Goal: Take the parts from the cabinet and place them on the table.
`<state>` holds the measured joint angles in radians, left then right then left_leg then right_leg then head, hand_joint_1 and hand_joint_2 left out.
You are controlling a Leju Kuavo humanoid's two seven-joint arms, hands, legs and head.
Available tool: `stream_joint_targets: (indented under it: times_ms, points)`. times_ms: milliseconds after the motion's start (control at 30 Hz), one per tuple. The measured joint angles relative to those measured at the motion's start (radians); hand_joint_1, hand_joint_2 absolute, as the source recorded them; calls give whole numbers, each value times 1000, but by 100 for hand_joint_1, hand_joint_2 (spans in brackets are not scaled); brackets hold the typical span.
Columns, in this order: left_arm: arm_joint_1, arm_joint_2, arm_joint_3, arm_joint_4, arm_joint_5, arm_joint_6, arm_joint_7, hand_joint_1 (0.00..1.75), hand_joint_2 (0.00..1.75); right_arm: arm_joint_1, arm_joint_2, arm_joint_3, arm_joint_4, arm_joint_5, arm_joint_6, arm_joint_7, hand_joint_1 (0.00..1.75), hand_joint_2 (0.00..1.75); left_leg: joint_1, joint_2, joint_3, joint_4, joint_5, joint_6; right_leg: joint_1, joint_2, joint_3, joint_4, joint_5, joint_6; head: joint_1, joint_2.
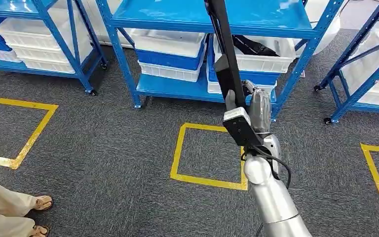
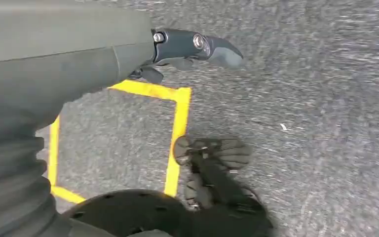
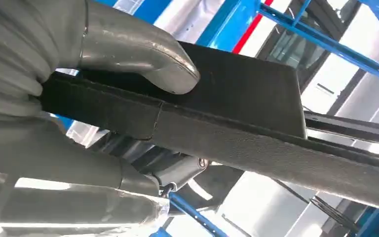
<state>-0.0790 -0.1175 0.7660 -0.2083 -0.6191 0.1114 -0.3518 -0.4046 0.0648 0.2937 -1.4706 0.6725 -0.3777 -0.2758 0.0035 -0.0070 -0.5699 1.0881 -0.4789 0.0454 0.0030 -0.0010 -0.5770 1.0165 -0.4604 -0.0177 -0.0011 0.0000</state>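
Observation:
My right hand (image 1: pixel 256 106) grips a long black strip-like part (image 1: pixel 225 54) that rises from the hand past the top edge of the head view, in front of the blue cabinet (image 1: pixel 212 19). Close up, the grey thumb (image 3: pixel 148 54) presses on the part's flat black face (image 3: pixel 256 94) and the fingers wrap beneath it. More black parts (image 1: pixel 254 47) lie in a white bin (image 1: pixel 276 61) on the cabinet's lower shelf. My left hand (image 2: pixel 187 49) hangs over the carpet with its thumb stretched out and nothing in it.
Blue racks with white and blue bins stand at the left (image 1: pixel 39 54) and right (image 1: pixel 370 74). Yellow tape squares (image 1: pixel 180 148) mark the grey carpet. A person's sandalled feet (image 1: pixel 39 203) are at the lower left.

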Motion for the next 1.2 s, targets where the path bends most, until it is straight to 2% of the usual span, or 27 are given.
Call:
stream_joint_targets:
  times_ms: [67,133,167,200,233,267,300,333,367,433,467,500,533,600,633,667,700,800,833,867,967,1000,1033,1100,1133,1167,1200]
  points:
    - [0,4,0,-1,0,0,-3,0,175,0,0,0,0,0,0,0,175,175,-1,0,5,-12,-8,5,-1,0,-1,0,0,1,2,0]
    - [-1,9,0,-2,0,0,-6,0,175,0,0,-2,0,-1,0,0,175,175,-1,3,29,-35,-20,12,9,0,-6,0,4,7,4,0]
    - [0,6,0,-1,0,0,-10,0,175,0,-1,-3,0,-2,0,0,175,175,-5,4,33,-56,-20,10,2,-2,-5,0,8,12,3,0]
    - [-1,7,4,-1,3,-1,-10,0,175,4,-1,-3,0,-9,5,-2,175,175,-16,4,31,-64,-13,20,-6,-2,-10,-3,20,28,-3,0]
    - [-1,4,5,-1,10,-1,-11,0,175,6,-3,-6,0,-16,10,-9,175,175,2,12,43,-109,8,24,3,-2,-20,2,21,32,-3,0]
    - [-2,2,6,0,19,-3,-16,0,175,2,-10,-11,10,-28,14,-26,175,175,2,16,18,-117,33,18,-11,1,-100,186,-87,30,3,0]
    - [-2,-4,8,1,18,0,-12,0,175,8,-15,-15,23,-30,14,-29,175,175,9,17,-7,-115,51,3,-32,0,-115,267,-112,61,3,0]
    - [-1,-4,11,0,18,2,-10,0,175,4,-16,-16,30,-31,14,-30,175,175,18,16,-36,-86,57,-25,-56,3,45,-3,-54,112,11,0]
    - [-2,-7,11,1,18,3,-10,0,175,5,-16,-16,31,-31,14,-32,175,175,13,14,-46,-77,61,-33,-51,13,42,-2,-43,88,9,0]
    - [-1,-7,13,1,18,3,-8,0,175,8,-17,-17,34,-26,13,-31,175,175,18,11,-50,-82,74,-42,-47,14,34,7,-37,76,7,0]
    - [3,-7,14,1,18,3,-7,0,175,7,-17,-17,34,-22,13,-31,175,175,22,11,-53,-81,76,-47,-48,14,30,7,-30,65,6,0]
    - [3,-7,14,1,18,3,-6,0,175,7,-16,-18,34,-20,13,-30,175,175,28,11,-60,-68,58,-50,-52,13,28,5,-24,55,5,0]
    - [2,-7,15,1,18,3,-6,0,175,6,-17,-18,34,-18,13,-29,175,175,28,11,-75,-30,21,-51,-50,13,24,5,-20,48,5,0]
    - [2,-9,19,1,18,2,-6,0,175,5,-16,-19,34,-11,14,-29,175,175,27,9,-141,134,-71,-54,-43,11,13,6,-12,35,0,0]
    - [3,-10,22,1,19,2,-6,0,175,5,-16,-19,34,-9,15,-29,175,175,27,9,-171,210,-101,-53,-38,11,7,6,-9,31,0,0]
    - [3,-10,23,1,19,2,-6,0,175,6,-16,-19,34,-9,16,-28,175,175,27,9,-182,244,-108,-51,-33,11,2,6,-6,26,0,0]
    - [4,-10,24,1,19,2,-6,0,175,5,-16,-19,35,-9,18,-27,175,175,26,9,-168,229,-94,-46,-30,11,-1,6,-3,24,0,0]
    - [3,-10,28,1,21,2,-6,0,175,2,-16,-19,34,-8,18,-26,175,175,19,6,-20,-6,4,-17,-24,12,0,6,1,24,0,0]
    - [0,-10,29,1,21,2,-6,0,175,0,-15,-19,34,-8,18,-26,175,175,14,3,3,-50,-8,-10,-22,12,-2,6,4,28,1,0]
    - [0,-11,29,1,21,2,-6,0,175,-6,-15,-19,35,-8,18,-26,175,175,10,5,4,-59,-6,-12,-14,12,-7,8,6,32,2,0]
    - [1,-13,31,1,23,3,-6,0,175,-10,-11,-17,36,-8,18,-26,175,175,2,4,-3,-65,6,-5,-20,11,-12,-1,19,53,1,0]
    - [1,-15,32,1,23,4,-6,0,175,-14,-11,-17,36,-9,18,-26,175,175,15,8,0,-82,19,0,-14,8,-21,11,11,56,2,0]
    - [0,-18,33,1,23,6,-6,0,175,-18,-12,-17,39,-10,18,-26,175,175,10,10,-2,-83,24,2,-16,8,-36,34,-8,53,2,0]
    - [-2,-19,35,1,23,7,-7,0,175,-27,-12,-16,43,-11,18,-27,175,175,7,12,-12,-83,30,9,-17,8,-95,173,-83,37,6,0]
    - [-2,-19,37,1,23,8,-7,0,175,-27,-13,-16,45,-12,18,-29,175,175,7,13,-16,-83,32,11,-18,8,-119,230,-106,35,6,0]
    - [-1,-19,37,1,23,8,-7,0,175,-26,-13,-16,50,-13,18,-29,175,175,6,13,-21,-82,35,12,-17,8,-147,300,-127,39,8,0]
    - [-1,-19,38,1,23,9,-7,0,175,-26,-15,-16,56,-14,17,-31,175,175,5,13,-25,-82,39,11,-18,8,-143,304,-123,46,7,0]
